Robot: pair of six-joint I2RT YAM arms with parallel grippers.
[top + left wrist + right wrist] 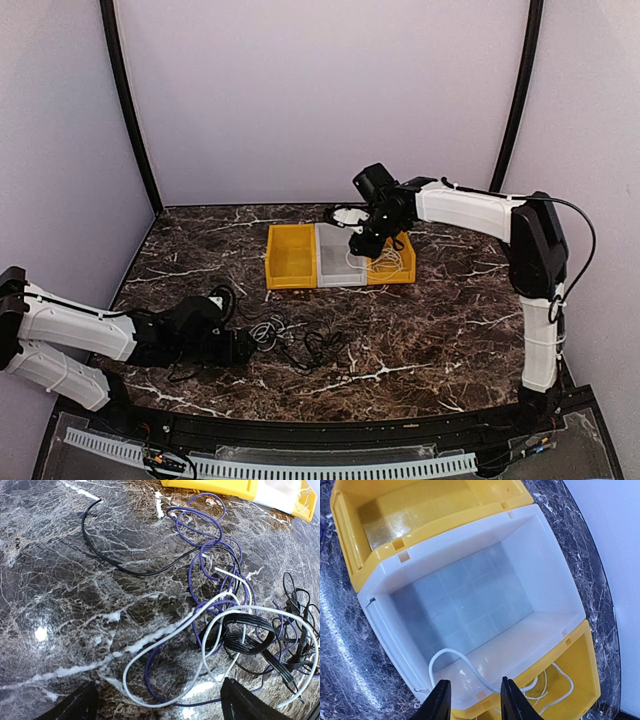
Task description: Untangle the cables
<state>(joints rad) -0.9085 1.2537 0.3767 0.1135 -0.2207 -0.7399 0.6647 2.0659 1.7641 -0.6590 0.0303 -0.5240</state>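
- The main tangle of cables [295,342] sits on the marble tabletop [450,330], near the front and a bit left of centre, well apart from the bins.
- Up close it's a proper mess. A purple cable [190,577] loops around at the top, and a white cable [232,574] sweeps in big curves through the middle. A black ribbon bundle [255,630] is knotted up on the right, with the white one crossing over it.
- A thin black cable [137,573] trails off to the upper left and lies mostly on its own, only meeting the purple loops at one end.
- The left gripper [240,347] is down low just left of the pile. Its fingers [75,705] are spread wide with nothing between them.
- A second white cable [437,657] lies over at the bins. One loop is in the white bin [550,570] and the rest spills over the wall into the right yellow bin [580,680].
- The right gripper [475,690] hangs over that wall with its jaws a little apart. The cord runs down into the gap, and I can't tell if it touches either finger.
- The left yellow bin [420,510] sits against the white one's other side.
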